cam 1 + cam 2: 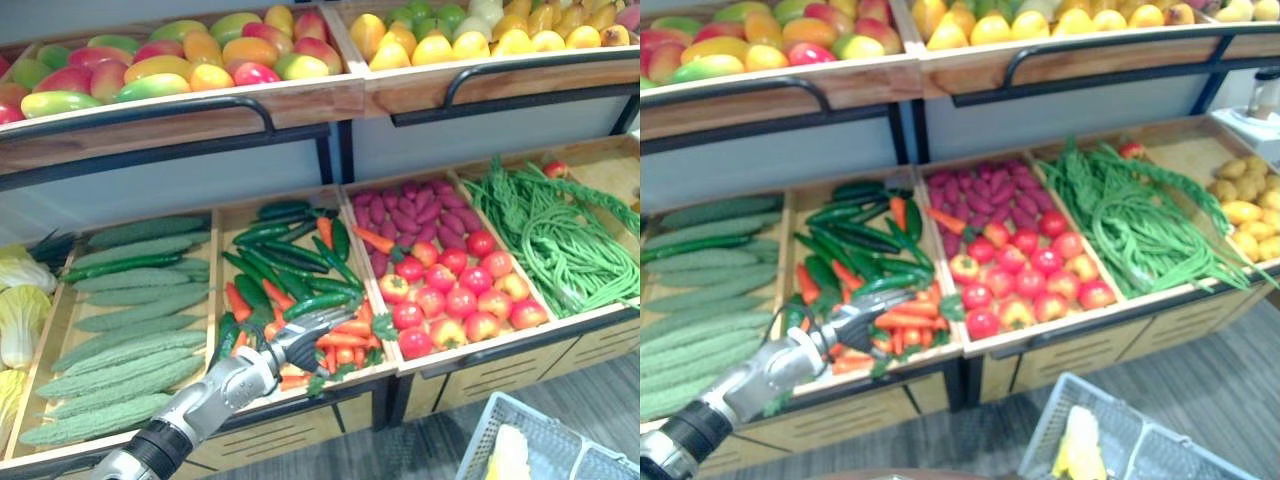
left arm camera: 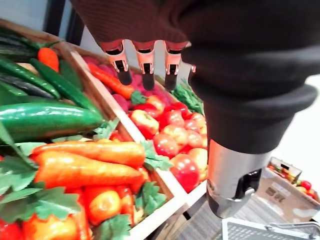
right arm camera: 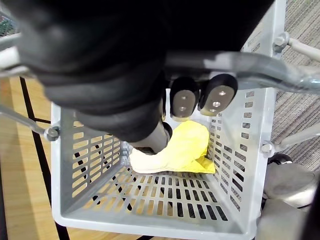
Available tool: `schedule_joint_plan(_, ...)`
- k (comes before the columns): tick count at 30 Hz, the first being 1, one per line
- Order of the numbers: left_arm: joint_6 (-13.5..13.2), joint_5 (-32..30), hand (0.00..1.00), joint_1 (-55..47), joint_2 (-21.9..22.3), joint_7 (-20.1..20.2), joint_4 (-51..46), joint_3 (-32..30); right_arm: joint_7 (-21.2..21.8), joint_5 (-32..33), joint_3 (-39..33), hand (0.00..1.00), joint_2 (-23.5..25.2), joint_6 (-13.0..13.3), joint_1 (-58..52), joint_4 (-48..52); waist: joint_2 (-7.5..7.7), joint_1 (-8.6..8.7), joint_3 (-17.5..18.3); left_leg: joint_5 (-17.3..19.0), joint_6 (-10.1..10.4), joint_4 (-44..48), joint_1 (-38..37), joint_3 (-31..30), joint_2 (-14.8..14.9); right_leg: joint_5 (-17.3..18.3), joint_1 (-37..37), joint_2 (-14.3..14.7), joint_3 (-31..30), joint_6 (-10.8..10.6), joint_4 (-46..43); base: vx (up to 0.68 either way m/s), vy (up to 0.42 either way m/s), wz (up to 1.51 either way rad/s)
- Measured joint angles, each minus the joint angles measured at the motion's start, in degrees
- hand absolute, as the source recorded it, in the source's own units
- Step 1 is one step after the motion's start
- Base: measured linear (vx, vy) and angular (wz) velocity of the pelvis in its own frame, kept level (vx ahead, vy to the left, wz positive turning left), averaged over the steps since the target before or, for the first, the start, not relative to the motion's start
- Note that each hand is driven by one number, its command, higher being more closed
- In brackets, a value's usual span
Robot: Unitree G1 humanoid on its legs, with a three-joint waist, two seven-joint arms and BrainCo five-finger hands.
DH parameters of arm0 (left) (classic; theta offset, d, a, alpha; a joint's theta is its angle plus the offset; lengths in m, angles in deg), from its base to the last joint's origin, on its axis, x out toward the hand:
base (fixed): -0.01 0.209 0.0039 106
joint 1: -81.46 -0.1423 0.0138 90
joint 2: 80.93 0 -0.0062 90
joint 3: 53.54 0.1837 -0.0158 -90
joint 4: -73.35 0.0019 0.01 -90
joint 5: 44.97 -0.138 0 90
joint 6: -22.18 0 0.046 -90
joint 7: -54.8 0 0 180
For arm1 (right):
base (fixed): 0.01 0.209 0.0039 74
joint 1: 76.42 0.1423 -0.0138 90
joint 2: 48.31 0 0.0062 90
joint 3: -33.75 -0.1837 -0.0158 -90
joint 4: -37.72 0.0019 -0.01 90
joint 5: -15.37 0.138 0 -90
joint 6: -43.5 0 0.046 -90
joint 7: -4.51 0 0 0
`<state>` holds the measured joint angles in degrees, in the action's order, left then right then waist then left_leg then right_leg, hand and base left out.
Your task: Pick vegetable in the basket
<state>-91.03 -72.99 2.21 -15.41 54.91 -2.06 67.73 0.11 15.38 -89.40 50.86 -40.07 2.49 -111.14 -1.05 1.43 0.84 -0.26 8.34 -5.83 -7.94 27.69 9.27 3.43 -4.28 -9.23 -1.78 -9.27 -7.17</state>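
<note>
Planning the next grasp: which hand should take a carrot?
Left. The left hand hovers over the carrots, fingers straight and free. The right hand is curled round the handle of the basket, so it's busy.

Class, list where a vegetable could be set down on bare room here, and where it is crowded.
Bare wood shows at the far corner of the bean compartment, behind the green beans and beside a lone tomato. The basket floor is bare around its yellow vegetable. Crowded: the carrots and cucumbers by the left hand, and the tomatoes next to them.
</note>
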Motion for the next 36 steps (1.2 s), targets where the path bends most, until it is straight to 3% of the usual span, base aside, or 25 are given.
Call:
schedule_joint_plan(18,3.53,-6.23,0.00,6.46,6.87,-3.68,8.94,-0.16,-0.07,-0.01,4.45,1.00,1.16,-0.05,0.15,2.29,1.59,0.23,-2.03,-0.03,-0.10,0.30,0.71,-1.88,-0.45,-0.01,0.67,-0.90,2.40,-0.14,1.40,0.02,-0.007,0.05)
schedule_joint_plan(36,4.69,-9.25,0.00,11.26,10.11,-4.11,14.88,2.93,-0.39,0.00,4.35,1.00,1.10,-0.11,0.27,4.07,0.01,1.68,-3.23,0.02,-0.04,0.31,0.80,-0.94,-0.29,-0.20,0.35,-0.64,1.73,-0.38,2.08,0.00,-0.004,-0.02)
